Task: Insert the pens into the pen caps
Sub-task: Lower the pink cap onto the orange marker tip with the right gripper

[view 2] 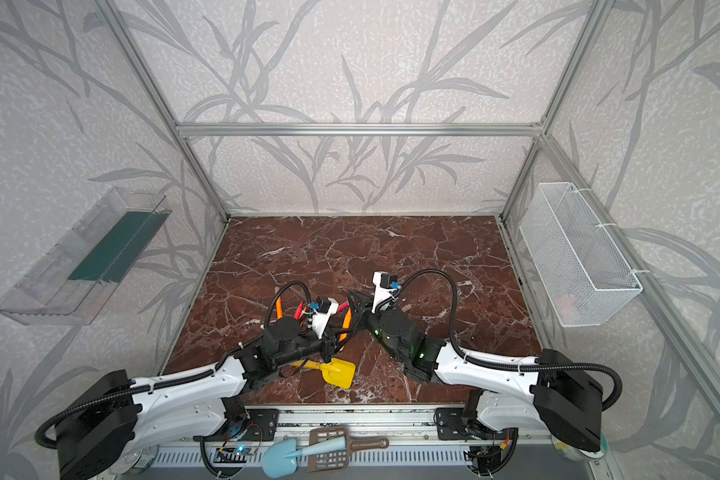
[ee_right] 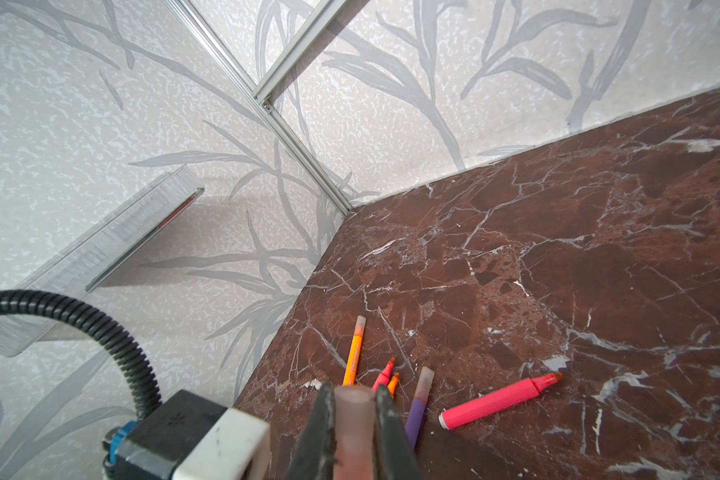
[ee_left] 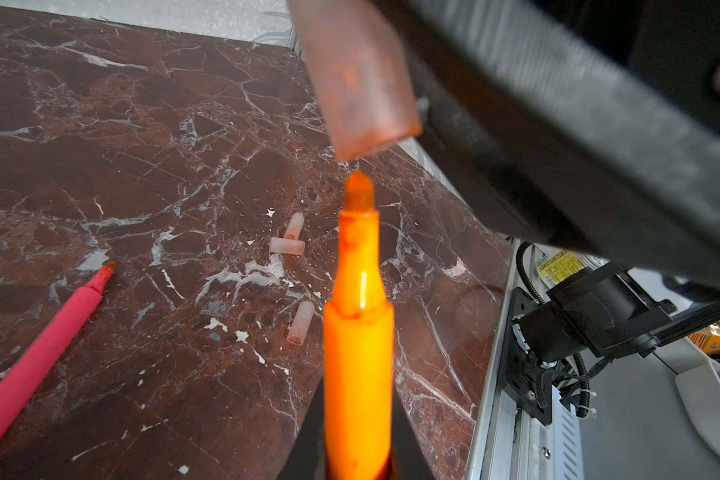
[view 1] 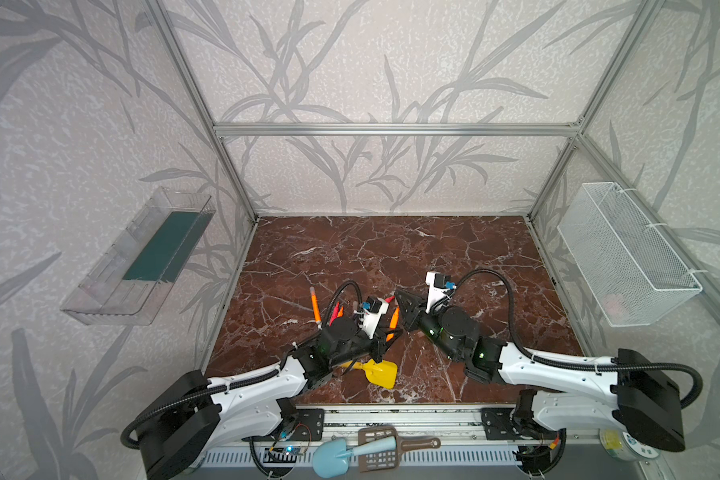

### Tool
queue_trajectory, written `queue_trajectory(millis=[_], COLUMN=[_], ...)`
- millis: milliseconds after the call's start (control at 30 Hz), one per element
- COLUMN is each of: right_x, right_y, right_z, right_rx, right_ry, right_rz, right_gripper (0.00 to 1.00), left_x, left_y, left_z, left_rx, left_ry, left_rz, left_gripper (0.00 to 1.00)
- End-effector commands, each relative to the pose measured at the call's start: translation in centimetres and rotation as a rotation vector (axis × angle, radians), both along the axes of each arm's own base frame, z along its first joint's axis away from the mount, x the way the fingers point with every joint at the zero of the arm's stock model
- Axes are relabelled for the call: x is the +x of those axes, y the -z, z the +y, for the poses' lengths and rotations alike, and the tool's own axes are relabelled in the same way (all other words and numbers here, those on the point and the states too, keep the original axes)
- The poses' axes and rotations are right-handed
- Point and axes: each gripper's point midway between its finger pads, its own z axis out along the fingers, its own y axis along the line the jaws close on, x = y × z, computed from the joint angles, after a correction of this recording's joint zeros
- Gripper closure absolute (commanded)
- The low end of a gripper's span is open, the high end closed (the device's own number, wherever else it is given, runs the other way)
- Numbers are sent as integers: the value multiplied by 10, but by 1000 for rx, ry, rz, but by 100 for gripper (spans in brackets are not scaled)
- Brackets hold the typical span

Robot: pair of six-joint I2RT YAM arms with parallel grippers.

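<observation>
Orange felt tip exposed, an orange pen (ee_left: 358, 332) is clamped in the closed left gripper (ee_left: 357, 444). It is held just short of the open mouth of a translucent pinkish pen cap (ee_left: 362, 83), pinched by the right gripper (ee_right: 353, 405) above the marble table (ee_left: 100, 145). Five other pens (ee_right: 499, 401) are seen lying there, two capped. Three loose caps (ee_left: 287, 246) are counted. Both arms are stretched low, their grippers facing each other.

Through my left wrist camera I read one word, SUNFLOWER, on a yellow label (ee_left: 560, 266); what it sticks to I cannot tell. The print along the capped orange pen (ee_right: 353, 352) is too small for me.
</observation>
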Motion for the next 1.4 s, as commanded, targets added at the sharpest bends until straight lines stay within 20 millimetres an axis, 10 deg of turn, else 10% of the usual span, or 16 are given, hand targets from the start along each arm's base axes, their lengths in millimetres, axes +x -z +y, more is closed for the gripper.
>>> queue_trajectory(millis=[0,833,1067,1367], right_x=[-3,-55,-48,-54], right_y=[4,40,46,-9], right_z=[-3,41,11,-11], right_rx=[20,9,-4,-60], right_ry=[10,-191,-85,-91], right_rz=[2,9,3,-75], right_gripper=[100,100,62,14], left_x=[1,-1,-2,-7], left_y=[-3,-12,-11,-8], left_z=[3,11,14,10], left_rx=[-14,-100,-90,-53], left_ry=[-19,-57,-58,-9], left_rz=[-14,20,4,-22], left_gripper=[100,100,100,100])
